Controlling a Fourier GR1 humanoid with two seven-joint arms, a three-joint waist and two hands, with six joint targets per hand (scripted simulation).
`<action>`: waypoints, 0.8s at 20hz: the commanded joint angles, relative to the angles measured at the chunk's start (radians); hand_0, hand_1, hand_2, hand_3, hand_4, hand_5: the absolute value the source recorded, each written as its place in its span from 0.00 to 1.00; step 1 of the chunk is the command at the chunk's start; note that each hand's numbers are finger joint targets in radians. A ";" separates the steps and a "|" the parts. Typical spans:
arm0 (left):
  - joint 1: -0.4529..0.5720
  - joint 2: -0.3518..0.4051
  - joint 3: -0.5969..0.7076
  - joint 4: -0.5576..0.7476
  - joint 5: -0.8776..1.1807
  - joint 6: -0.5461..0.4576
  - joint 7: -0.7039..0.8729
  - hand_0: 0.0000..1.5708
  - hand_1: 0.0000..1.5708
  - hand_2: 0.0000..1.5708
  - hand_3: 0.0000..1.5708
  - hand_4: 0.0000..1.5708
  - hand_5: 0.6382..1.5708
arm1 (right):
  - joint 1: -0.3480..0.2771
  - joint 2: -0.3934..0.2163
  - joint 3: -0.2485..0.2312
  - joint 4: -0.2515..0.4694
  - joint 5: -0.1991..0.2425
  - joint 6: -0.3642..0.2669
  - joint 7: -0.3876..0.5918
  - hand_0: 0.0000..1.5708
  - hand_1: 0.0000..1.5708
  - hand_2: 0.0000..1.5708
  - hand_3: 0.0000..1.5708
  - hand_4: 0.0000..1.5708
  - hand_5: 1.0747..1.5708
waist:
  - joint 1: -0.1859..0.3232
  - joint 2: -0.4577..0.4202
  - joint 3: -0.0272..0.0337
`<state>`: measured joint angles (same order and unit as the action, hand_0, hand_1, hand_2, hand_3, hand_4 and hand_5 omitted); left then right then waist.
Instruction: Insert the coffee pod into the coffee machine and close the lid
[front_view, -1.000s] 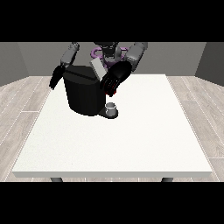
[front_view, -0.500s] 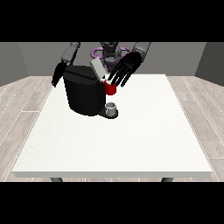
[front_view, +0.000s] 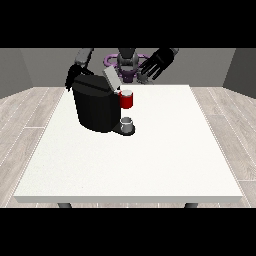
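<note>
We see the hand at the view's right (front_view: 156, 62) raised with fingers spread, holding nothing, up and to the right of the coffee machine (front_view: 96, 102); its lid (front_view: 111, 78) stands tilted open, nearer this hand; we can see the red pod just below the lid

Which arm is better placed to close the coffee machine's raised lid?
Probably the robot's left: the hand at the view's right is open and held high, with a clear path to the raised lid. The hand at the view's left sits behind the coffee machine, partly hidden.
</note>
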<state>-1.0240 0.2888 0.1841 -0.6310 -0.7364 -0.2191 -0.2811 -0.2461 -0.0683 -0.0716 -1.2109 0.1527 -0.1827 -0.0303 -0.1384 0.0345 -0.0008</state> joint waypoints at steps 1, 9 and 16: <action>0.136 -0.136 0.129 0.009 0.171 0.019 -0.035 0.00 0.00 0.00 0.00 0.27 1.00 | 0.066 -0.014 -0.030 0.000 -0.025 0.006 -0.023 0.00 0.00 0.00 0.00 0.00 1.00 | 0.063 -0.100 -0.0015; 0.396 -0.264 0.201 0.040 0.307 -0.056 -0.096 0.00 0.00 0.00 0.00 0.27 1.00 | 0.050 -0.024 -0.025 -0.074 -0.105 0.112 0.035 0.00 0.00 0.00 0.00 0.00 1.00 | 0.219 -0.322 0.0002; 0.480 -0.274 0.179 -0.028 0.336 -0.080 -0.047 0.00 0.00 0.00 0.00 0.27 1.00 | -0.016 -0.079 0.027 -0.140 -0.065 0.173 0.066 0.00 0.00 0.00 0.00 0.16 1.00 | 0.262 -0.321 0.0009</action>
<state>-0.6011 0.0366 0.3764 -0.6239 -0.4189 -0.2849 -0.3362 -0.2195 -0.1081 -0.0447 -1.3276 0.0865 -0.0438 0.0076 0.0904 -0.2843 -0.0003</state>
